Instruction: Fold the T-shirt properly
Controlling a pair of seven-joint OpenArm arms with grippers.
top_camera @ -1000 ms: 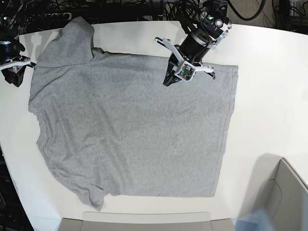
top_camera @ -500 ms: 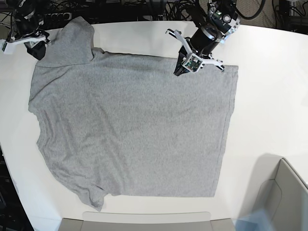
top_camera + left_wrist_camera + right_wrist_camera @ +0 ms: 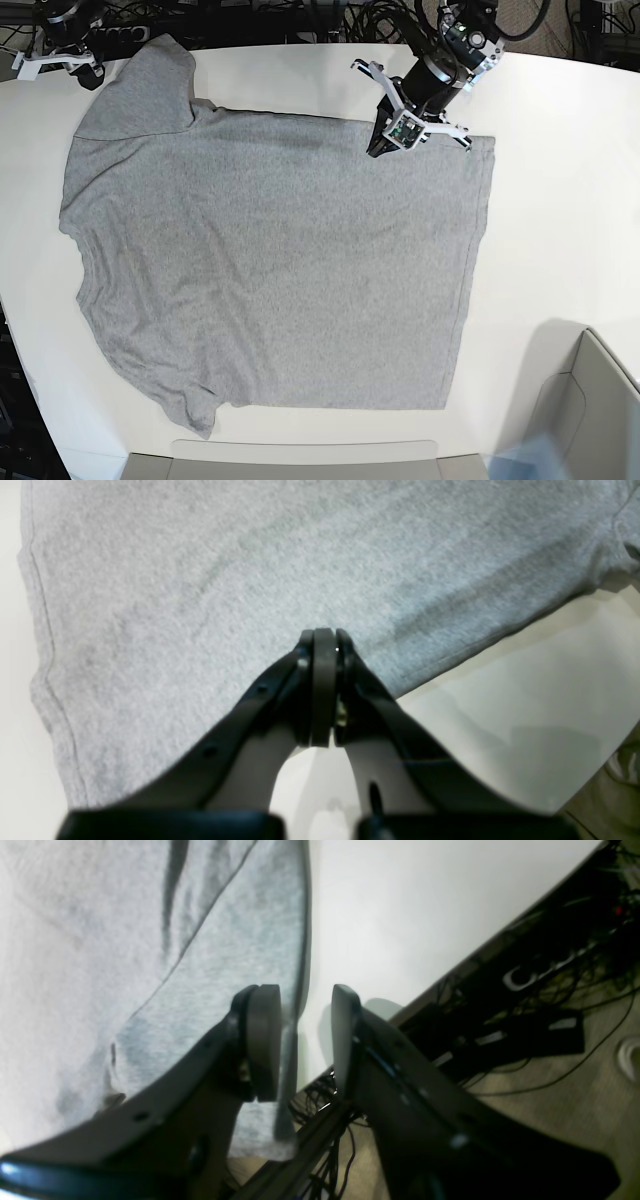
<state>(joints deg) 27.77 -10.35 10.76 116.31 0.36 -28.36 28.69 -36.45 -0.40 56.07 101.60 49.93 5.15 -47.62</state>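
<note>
Both arms have been drawn toward the frame's top edge: the left gripper [image 3: 376, 147], pressed together, sits over the T-shirt's [image 3: 270, 260] upper hem, the right gripper [image 3: 300, 1040], spread, beside the upper-left sleeve. Folding is judged barely begun.

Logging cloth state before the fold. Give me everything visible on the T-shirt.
The T-shirt is heather-grey, soft knit by its look, and lies spread nearly flat on the white table, plain side up with no print showing. One short sleeve points to the far left corner, the other lies at the near left; the stitched hem runs along the right edge. Only faint wrinkles show. The left end effector, shut, sits at its far edge; it pinches no cloth. The right end effector, open, hovers at the far sleeve's edge.
</note>
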